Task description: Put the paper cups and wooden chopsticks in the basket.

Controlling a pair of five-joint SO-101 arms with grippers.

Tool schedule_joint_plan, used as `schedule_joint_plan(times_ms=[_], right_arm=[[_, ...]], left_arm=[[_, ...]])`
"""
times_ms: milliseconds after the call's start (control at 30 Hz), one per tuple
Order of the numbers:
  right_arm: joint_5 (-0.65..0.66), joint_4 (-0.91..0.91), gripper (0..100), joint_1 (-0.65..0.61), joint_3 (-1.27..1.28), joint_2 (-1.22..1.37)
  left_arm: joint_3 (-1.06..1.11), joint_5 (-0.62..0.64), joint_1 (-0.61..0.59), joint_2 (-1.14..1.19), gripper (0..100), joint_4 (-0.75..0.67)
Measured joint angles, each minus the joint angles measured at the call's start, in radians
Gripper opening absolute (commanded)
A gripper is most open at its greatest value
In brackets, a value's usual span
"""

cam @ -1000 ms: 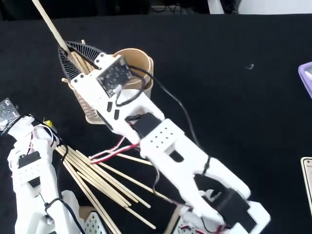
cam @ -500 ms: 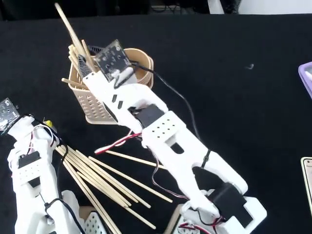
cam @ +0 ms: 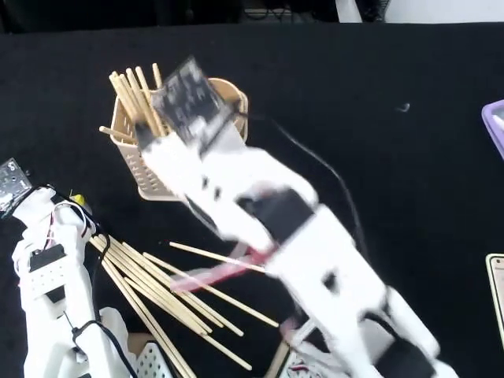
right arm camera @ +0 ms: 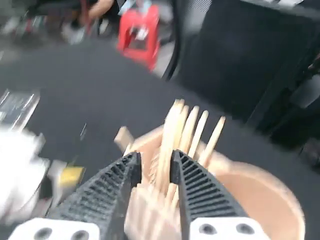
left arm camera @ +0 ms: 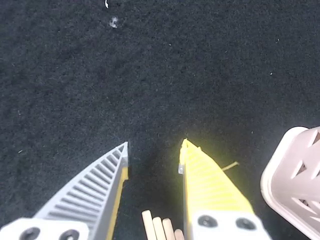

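Note:
The beige basket [cam: 138, 169] stands left of centre toward the table's back with a bundle of wooden chopsticks [cam: 134, 94] upright in it. A paper cup [cam: 234, 101] sits against its right side. In the right wrist view my right gripper [right arm camera: 154, 159] hovers just above those chopsticks [right arm camera: 187, 132] and the cup [right arm camera: 260, 200], slightly open with nothing between the fingers. Several loose chopsticks [cam: 169, 291] lie fanned on the cloth in front. My left gripper [left arm camera: 154, 145] is open low over the cloth, with chopstick ends [left arm camera: 160, 227] between its fingers and the basket's corner [left arm camera: 295, 185] beside it.
The right arm [cam: 299, 236] stretches diagonally from the front edge to the basket. The left arm [cam: 47, 268] stands at the front left. A purple object [cam: 494, 122] sits at the right edge. Black cloth [cam: 378, 102] covers the table.
The chopstick that my right gripper held high has dropped into the basket with the others. The right arm has shifted a little. The left arm has kept still.

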Motion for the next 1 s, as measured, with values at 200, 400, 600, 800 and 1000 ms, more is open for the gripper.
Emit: schedule_joint_plan(times_ms=[200,400,600,800,1000], right_arm=[[0.000,0.235,10.3,-0.044,0.302,-0.250],[0.000,0.051,15.6,-0.080,0.750,-0.282],[-0.002,-0.038,24.0,-0.104,0.853,-0.235],[-0.002,-0.049,24.0,-0.107,0.853,-0.180],[-0.002,-0.049,24.0,-0.107,0.855,-0.180]], left_arm=[[0.000,0.000,0.000,0.000,17,0.000],[0.000,0.000,0.000,0.000,17,0.000],[0.000,0.000,0.000,0.000,17,0.000],[0.000,0.000,0.000,0.000,17,0.000],[0.000,0.000,0.000,0.000,17,0.000]])
